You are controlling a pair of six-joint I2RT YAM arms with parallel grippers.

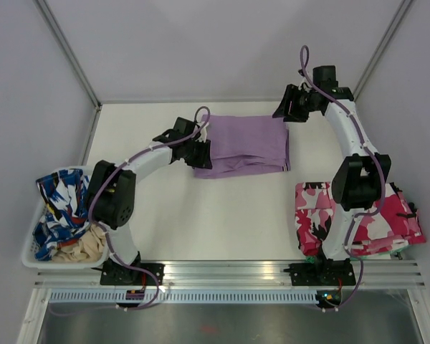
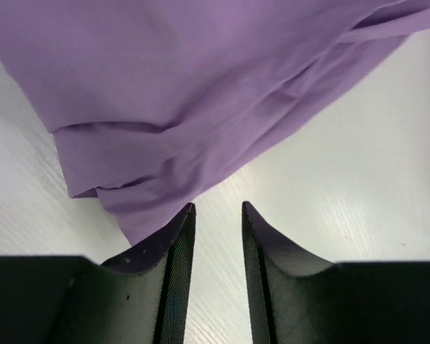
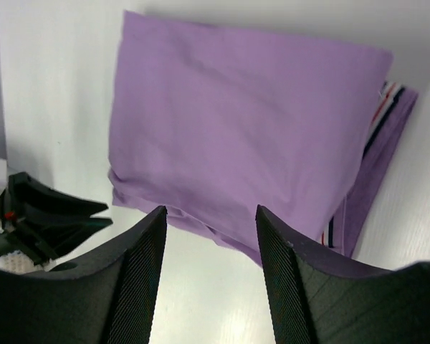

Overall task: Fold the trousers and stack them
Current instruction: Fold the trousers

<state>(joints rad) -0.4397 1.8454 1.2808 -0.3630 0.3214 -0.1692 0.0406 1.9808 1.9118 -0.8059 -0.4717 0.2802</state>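
The lilac-purple trousers (image 1: 244,147) lie folded into a flat rectangle on the white table, towards the back centre. My left gripper (image 1: 199,152) sits at their left edge. In the left wrist view its jaws (image 2: 217,208) stand a narrow gap apart with only bare table between them, and the cloth (image 2: 201,93) lies just ahead. My right gripper (image 1: 285,109) hovers at the trousers' far right corner. In the right wrist view it (image 3: 211,209) is open wide and empty above the folded cloth (image 3: 236,122).
A folded pink-white-black camouflage garment (image 1: 376,218) lies at the right by the right arm's base. A white basket (image 1: 29,254) at the near left holds blue-and-white patterned clothing (image 1: 61,204) and a beige item. Metal frame posts stand at the back corners.
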